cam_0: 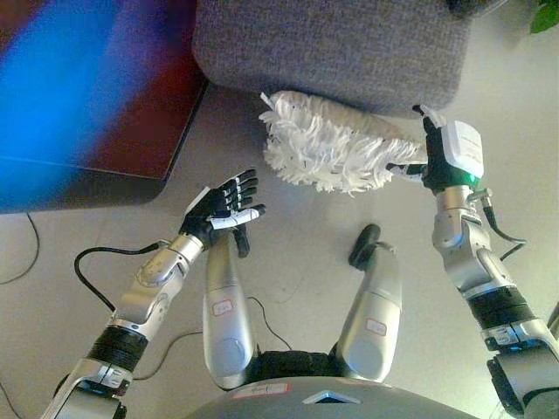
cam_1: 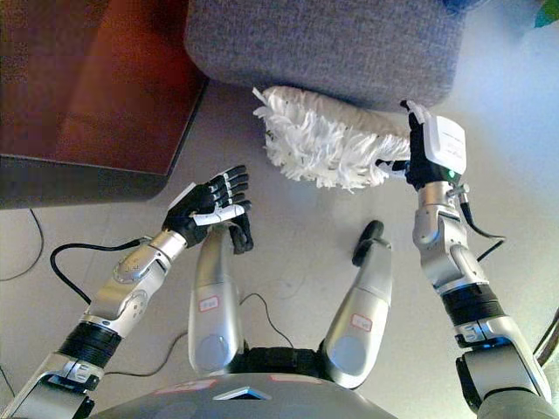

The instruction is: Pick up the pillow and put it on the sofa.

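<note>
In the left eye view the pillow [cam_0: 327, 144] — white and shaggy — lies on the floor [cam_0: 306, 236] against the near edge of the grey sofa [cam_0: 332, 44]; the right hand [cam_0: 417, 161] touches its right end, fingers hidden, grip unclear. In the right eye view the left hand [cam_1: 212, 202] hangs released, fingers straight, left of the pillow, near a dark table [cam_1: 87, 87].

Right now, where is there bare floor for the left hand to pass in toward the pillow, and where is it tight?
Bare floor runs between the open left hand, the dark table and the shaggy white pillow. It is tight at the pillow's far edge, against the grey sofa, and at its right end, where the right hand touches it.
</note>
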Motion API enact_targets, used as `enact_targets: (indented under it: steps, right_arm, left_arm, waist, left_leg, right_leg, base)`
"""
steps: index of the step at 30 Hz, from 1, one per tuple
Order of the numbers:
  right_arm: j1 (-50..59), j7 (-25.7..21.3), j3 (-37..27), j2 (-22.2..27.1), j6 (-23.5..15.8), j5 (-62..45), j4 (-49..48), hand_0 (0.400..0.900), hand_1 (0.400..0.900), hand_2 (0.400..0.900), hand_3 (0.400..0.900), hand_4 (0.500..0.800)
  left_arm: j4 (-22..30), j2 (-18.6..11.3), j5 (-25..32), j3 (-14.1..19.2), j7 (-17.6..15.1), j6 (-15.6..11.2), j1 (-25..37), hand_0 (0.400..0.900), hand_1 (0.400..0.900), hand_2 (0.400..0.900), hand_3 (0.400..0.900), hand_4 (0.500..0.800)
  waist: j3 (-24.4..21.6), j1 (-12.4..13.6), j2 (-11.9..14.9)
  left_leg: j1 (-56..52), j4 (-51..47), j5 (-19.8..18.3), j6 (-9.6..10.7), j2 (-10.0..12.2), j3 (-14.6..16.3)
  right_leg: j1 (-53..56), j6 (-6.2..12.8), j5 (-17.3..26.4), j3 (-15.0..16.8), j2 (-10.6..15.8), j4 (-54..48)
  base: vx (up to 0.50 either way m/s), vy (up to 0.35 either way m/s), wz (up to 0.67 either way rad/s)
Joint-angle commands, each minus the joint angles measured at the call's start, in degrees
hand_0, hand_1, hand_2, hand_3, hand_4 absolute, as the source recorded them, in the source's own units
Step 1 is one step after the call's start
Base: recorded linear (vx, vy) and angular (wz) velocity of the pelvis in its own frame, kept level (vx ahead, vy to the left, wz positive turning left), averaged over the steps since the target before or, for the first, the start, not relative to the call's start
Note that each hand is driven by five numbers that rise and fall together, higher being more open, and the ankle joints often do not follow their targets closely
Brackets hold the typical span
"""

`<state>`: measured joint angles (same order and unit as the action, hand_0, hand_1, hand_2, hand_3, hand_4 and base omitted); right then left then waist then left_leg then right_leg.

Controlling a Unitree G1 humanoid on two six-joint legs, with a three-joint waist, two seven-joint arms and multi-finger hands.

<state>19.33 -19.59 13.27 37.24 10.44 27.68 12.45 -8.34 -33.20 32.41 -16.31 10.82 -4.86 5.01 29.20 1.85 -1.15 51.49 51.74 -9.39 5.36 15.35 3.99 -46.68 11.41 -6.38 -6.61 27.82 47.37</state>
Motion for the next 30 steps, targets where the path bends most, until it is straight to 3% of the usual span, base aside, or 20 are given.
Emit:
enact_targets:
  steps: [1,2,4,18,21,23,27,28,29,30]
  right_arm:
    - [5.26,-4.89,-1.47,4.13,0.63,1.20,0.90,0.900,0.900,0.900,0.900,0.800]
    - [6.12,-5.12,-1.47,4.26,0.91,1.54,1.46,0.900,0.900,0.900,0.900,0.800]
    - [9.01,-5.12,-1.14,5.00,1.78,1.20,3.53,0.900,0.900,0.900,0.900,0.800]
    - [30.44,-2.99,8.64,7.71,9.08,-0.98,22.87,0.900,0.900,0.900,0.900,0.800]
    - [33.58,0.24,10.81,6.47,13.25,-0.63,26.48,0.900,0.900,0.900,0.900,0.800]
    - [34.96,-0.13,12.33,5.98,14.49,-2.66,29.31,0.900,0.900,0.900,0.900,0.800]
    - [38.21,6.28,15.47,4.57,20.07,-2.86,34.84,0.900,0.900,0.900,0.900,0.800]
    - [38.59,7.31,16.05,4.27,20.92,-2.86,35.92,0.625,0.625,0.625,0.625,0.635]
    - [39.20,8.71,16.43,4.07,22.48,-3.45,36.78,0.400,0.400,0.400,0.400,0.500]
    - [39.46,9.24,16.42,3.54,22.91,-4.06,38.26,0.400,0.400,0.400,0.400,0.500]
  left_arm:
    - [7.64,-1.38,3.13,1.11,1.15,-6.37,-0.01,0.900,0.900,0.900,0.900,0.800]
    - [7.92,-1.43,3.46,1.26,1.36,-6.64,-0.09,0.900,0.900,0.900,0.900,0.800]
    - [8.52,-1.69,4.28,1.21,1.23,-7.05,0.18,0.900,0.900,0.900,0.900,0.800]
    - [10.32,-0.78,10.47,-1.80,2.93,-7.41,2.96,0.900,0.900,0.900,0.900,0.800]
    - [10.33,-0.29,11.84,-2.38,3.06,-6.90,3.36,0.900,0.900,0.900,0.900,0.800]
    - [10.22,0.19,12.65,-3.01,3.35,-6.75,3.82,0.900,0.900,0.900,0.900,0.800]
    - [9.73,1.40,12.89,-4.67,3.43,-6.62,4.26,0.900,0.900,0.900,0.900,0.800]
    - [9.71,1.54,12.75,-5.01,3.03,-6.38,4.31,0.900,0.900,0.900,0.900,0.800]
    - [9.57,1.51,13.05,-5.33,2.47,-6.37,4.24,0.900,0.900,0.900,0.900,0.800]
    - [9.08,1.55,13.25,-5.53,2.66,-6.58,4.21,0.900,0.900,0.900,0.900,0.800]
  waist:
    - [-1.17,1.63,-1.15]
    - [-0.85,1.90,-1.51]
    - [-0.33,2.39,-2.07]
    - [0.60,6.78,-4.28]
    - [0.60,7.62,-4.24]
    - [0.60,7.99,-4.36]
    - [0.60,8.89,-4.98]
    - [0.60,9.07,-5.13]
    - [0.60,9.19,-5.11]
    - [0.60,9.33,-5.15]
  left_leg:
    - [-1.41,0.89,-3.88,2.46,5.86,-6.92]
    - [-0.85,3.06,-6.10,2.84,6.01,-7.38]
    - [2.30,6.20,-7.02,2.94,5.81,-8.33]
    - [19.10,17.35,-7.48,2.55,2.42,-13.18]
    - [20.31,19.14,-7.68,2.62,1.95,-13.95]
    - [20.51,19.73,-7.86,2.46,1.61,-13.99]
    - [20.65,20.21,-7.78,2.24,0.61,-13.71]
    - [20.67,20.56,-7.78,2.19,0.44,-13.75]
    - [20.71,20.89,-7.74,2.18,0.34,-13.77]
    - [20.60,20.92,-7.61,2.18,0.37,-13.78]
  right_leg:
    - [-5.72,-0.01,3.77,5.98,2.49,2.10]
    - [-6.50,0.51,1.61,6.40,2.73,4.60]
    - [-9.68,0.54,0.91,7.33,3.13,7.51]
    - [-25.76,-1.11,-1.27,9.48,4.58,18.58]
    - [-26.90,-1.37,-1.88,9.97,4.63,20.31]
    - [-27.03,-1.54,-2.17,9.91,4.85,20.81]
    - [-26.89,-1.82,-2.52,9.93,5.25,21.72]
    - [-26.93,-1.88,-2.67,10.11,5.38,22.26]
    - [-26.98,-1.91,-2.79,10.26,5.44,22.75]
    - [-26.85,-1.94,-2.83,10.33,5.55,22.89]
  base:
    - [0.05,0.103,0.07]
    - [0.05,0.097,0.06]
    - [0.00,0.097,0.07]
    - [-0.03,0.064,0.12]
    - [0.04,0.055,0.07]
    - [0.03,0.057,0.09]
    - [0.03,0.072,0.09]
    - [0.04,0.067,0.08]
    - [0.05,0.064,0.08]
    - [0.04,0.051,0.08]
